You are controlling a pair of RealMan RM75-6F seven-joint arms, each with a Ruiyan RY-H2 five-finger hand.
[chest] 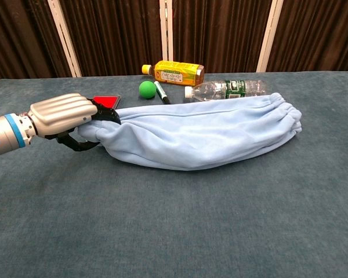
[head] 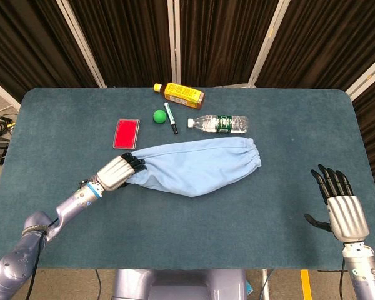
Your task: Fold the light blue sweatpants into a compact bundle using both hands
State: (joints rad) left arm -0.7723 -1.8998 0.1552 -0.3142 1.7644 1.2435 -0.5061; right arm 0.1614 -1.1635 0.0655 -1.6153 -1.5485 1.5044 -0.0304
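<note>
Sweatpants (head: 197, 165) end (left robot hand (head: 117, 172) gripping)

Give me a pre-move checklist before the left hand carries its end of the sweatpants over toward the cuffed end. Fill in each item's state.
1. left hand grips the end of the sweatpants: ok, fingers curled into the cloth.
2. right hand on the cuffed end: not ok, it hovers open, apart from the cloth.
3. Cloth lying flat: ok, one long strip.
4. water bottle clear of the fold: not ok, it lies right beside the cloth's far edge.
5. red box clear of the left hand: ok, close but not touching.
</note>
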